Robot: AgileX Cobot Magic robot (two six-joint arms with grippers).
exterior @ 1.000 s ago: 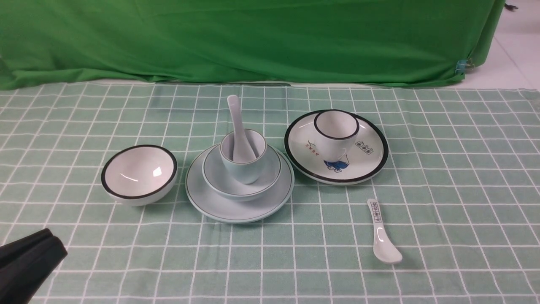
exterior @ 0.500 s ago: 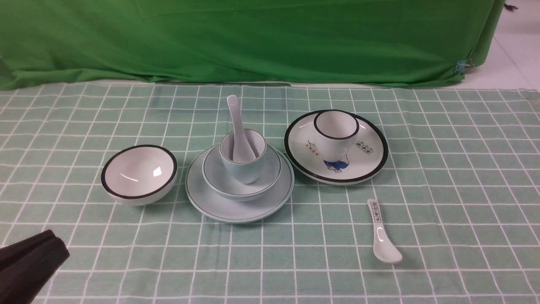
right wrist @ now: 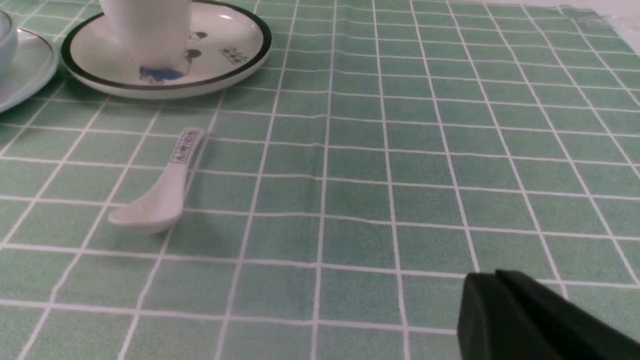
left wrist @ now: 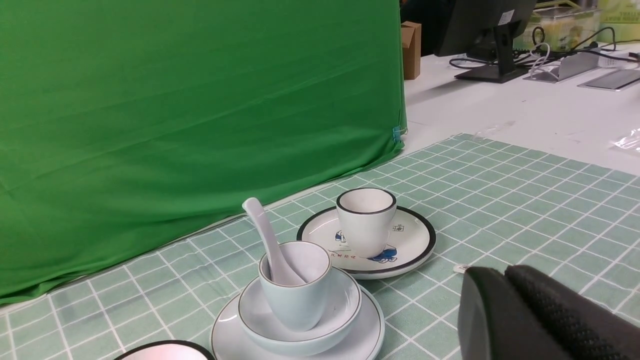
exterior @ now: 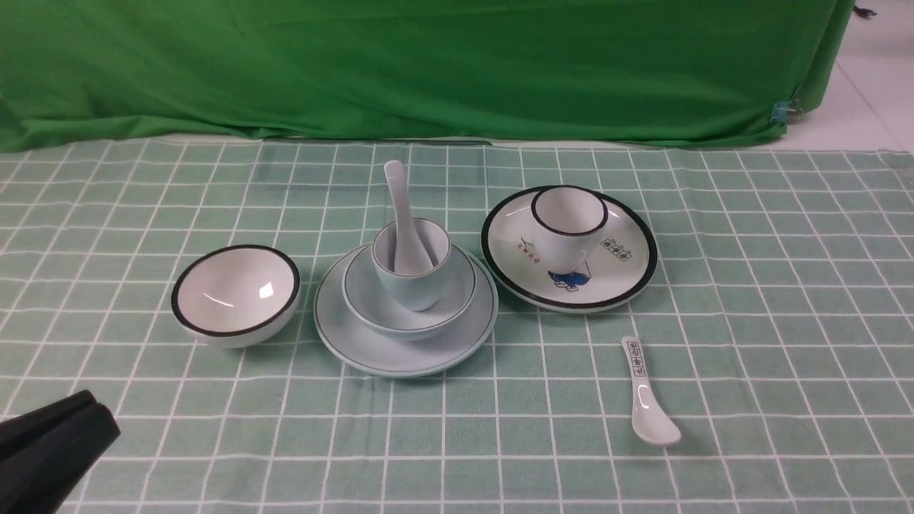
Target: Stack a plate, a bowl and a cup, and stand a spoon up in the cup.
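Black left gripper (exterior: 86,410) at near left edge, jaws pressed together, empty; right gripper (right wrist: 492,282) likewise clenched, empty, low over the checked green tablecloth (exterior: 750,343). Printed-handle spoon (exterior: 646,392) lies near right. Centre: pale blue plate (exterior: 371,353) carrying bowl (exterior: 400,321), cup (exterior: 414,282) inside, white spoon (exterior: 400,214) standing in cup. Black-rimmed bowl (exterior: 235,296) beside it on the left; black-rimmed plate (exterior: 621,268) with cup (exterior: 569,225) right. Green backdrop (exterior: 428,64) behind.

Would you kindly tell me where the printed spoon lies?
In the front view, the printed spoon lies flat on the tablecloth, right of centre, nearer than the black-rimmed plate.
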